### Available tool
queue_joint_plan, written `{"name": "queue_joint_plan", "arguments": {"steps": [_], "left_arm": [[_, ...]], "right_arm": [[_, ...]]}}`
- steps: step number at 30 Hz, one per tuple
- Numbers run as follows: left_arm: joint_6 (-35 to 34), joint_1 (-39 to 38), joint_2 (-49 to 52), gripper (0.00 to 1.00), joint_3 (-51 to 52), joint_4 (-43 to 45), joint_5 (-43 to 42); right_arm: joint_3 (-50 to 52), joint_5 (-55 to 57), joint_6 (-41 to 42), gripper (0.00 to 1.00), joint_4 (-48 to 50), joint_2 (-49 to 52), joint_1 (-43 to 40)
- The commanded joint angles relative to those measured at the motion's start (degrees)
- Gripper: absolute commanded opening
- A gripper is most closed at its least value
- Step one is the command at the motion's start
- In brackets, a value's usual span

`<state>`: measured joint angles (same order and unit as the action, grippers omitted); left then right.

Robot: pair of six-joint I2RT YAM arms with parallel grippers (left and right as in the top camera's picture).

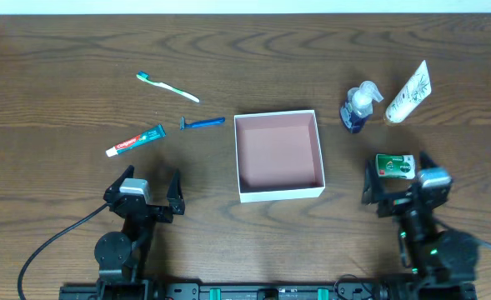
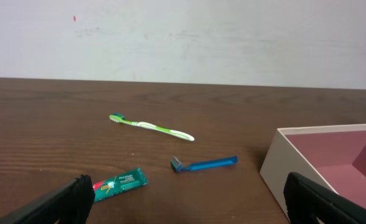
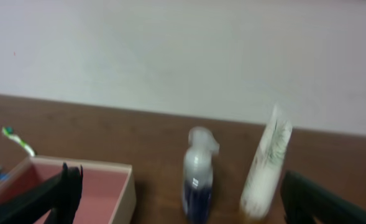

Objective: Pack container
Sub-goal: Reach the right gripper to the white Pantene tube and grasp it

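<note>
Brown wood made up the table (image 1: pixel 53 50), and a white wall stood behind it. The container (image 1: pixel 280 193) sat in the middle of the table. It was a square white box with a pink inside and no lid.

A blue razor (image 1: pixel 203 123) lay just beside the box's far left corner. A toothpaste tube (image 1: pixel 136 141) lay farther left. A green and white toothbrush (image 1: pixel 168 86) lay farther back than both.

A dark blue pump bottle (image 1: pixel 358 108) stood to the right of the box, toward the far side. A white tube (image 1: pixel 408 92) stood next to the bottle, a bit more to the right. A small green packet (image 1: pixel 394 166) lay on the near right part of the table.

The left gripper (image 1: pixel 152 177) was at the near left. Its two fingers were wide apart and held nothing. It was near the toothpaste tube but did not touch it.

The right gripper (image 1: pixel 398 169) was at the near right, and its fingers were wide apart too. Seen from above, the green packet lay between the tips of those fingers. I could not tell if they touched it.
</note>
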<state>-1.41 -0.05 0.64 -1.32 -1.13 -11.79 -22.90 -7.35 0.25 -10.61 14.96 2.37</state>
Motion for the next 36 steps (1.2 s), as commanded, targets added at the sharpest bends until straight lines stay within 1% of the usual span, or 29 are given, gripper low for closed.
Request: {"name": "queue_joint_plan", "arguments": {"steps": [1,9,11,13,17,20,27,32,36], "left_arm": [[0.74,0.26,0.0,0.98,1.09,-1.81,-0.74],[0.74,0.26,0.0,0.98,1.09,-1.81,-0.74],[0.74,0.26,0.0,0.98,1.09,-1.81,-0.74],[0.74,0.26,0.0,0.98,1.09,-1.81,-0.74],[0.74,0.26,0.0,0.98,1.09,-1.81,-0.74],[0.74,0.26,0.0,0.98,1.09,-1.81,-0.74],[0.74,0.26,0.0,0.98,1.09,-1.81,-0.74],[0.74,0.26,0.0,0.98,1.09,-1.81,-0.74],[0.74,0.26,0.0,0.98,1.09,-1.81,-0.74]], "right_arm": [[-14.19,-0.98,-5.16,0.99,-4.52,11.43,-0.5],[-51.3,-1.18,-9.81,0.99,-28.85,46.47,-0.59],[-58.47,-3.17,-9.53,0.99,-33.79,53.7,-0.59],[-63.95,-1.33,-9.75,0.99,-36.94,60.78,-0.59],[-65.42,4.28,-9.64,0.99,-35.89,66.31,-0.9],[-65.42,6.64,-6.95,0.99,-35.65,68.76,-2.69],[-65.4,4.07,-7.41,0.99,-35.52,70.55,-10.62],[-65.37,0.55,-7.39,0.97,-34.12,71.32,-15.17],[-65.37,-3.15,-7.39,0.93,-33.88,74.82,-17.42]]}}
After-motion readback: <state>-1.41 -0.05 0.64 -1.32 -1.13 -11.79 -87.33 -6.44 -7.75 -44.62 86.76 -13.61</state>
